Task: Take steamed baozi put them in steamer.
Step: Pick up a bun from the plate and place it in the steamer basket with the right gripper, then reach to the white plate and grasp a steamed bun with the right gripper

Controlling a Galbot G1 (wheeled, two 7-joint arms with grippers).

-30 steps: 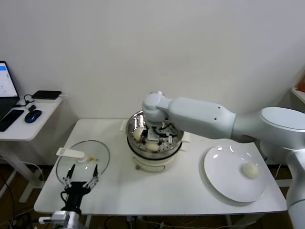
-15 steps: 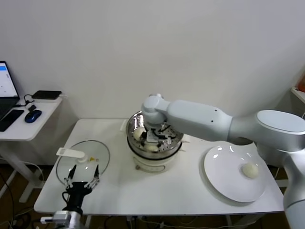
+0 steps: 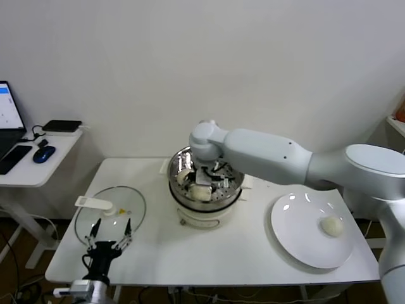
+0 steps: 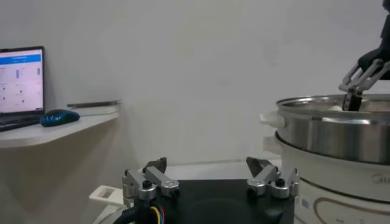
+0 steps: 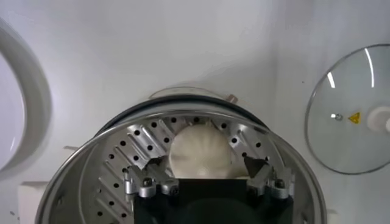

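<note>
At the bottom left of the head view the left gripper (image 3: 109,233) sits low at the near edge of the white table (image 3: 158,253), its fingers spread wide with nothing between them; the left wrist view shows the same wide gap between the two fingertips (image 4: 153,178). Just behind it on the table lies a round glass lid (image 3: 109,216) with a white handle, flat and apart from the gripper.

At the lower right of the head view a flat white plate (image 3: 297,237) holds a single bun (image 3: 331,225) toward its right side.

In the middle of the frame stands the steamer (image 3: 204,193), a shiny steel pot on a white base. The right arm reaches in from the right edge across the table, and the right gripper (image 3: 204,177) hangs over the pot's open mouth. Two buns show inside in the head view, one (image 3: 183,178) at the left of the tray and one (image 3: 200,190) nearer the front. In the right wrist view the right gripper (image 5: 207,172) is parted, one fingertip on each side of a bun (image 5: 200,152) that sits on the perforated tray; the fingers are close beside it, but whether they press on it cannot be told

At the far left a side table carries a laptop (image 3: 7,120) and a blue mouse (image 3: 43,153)
</note>
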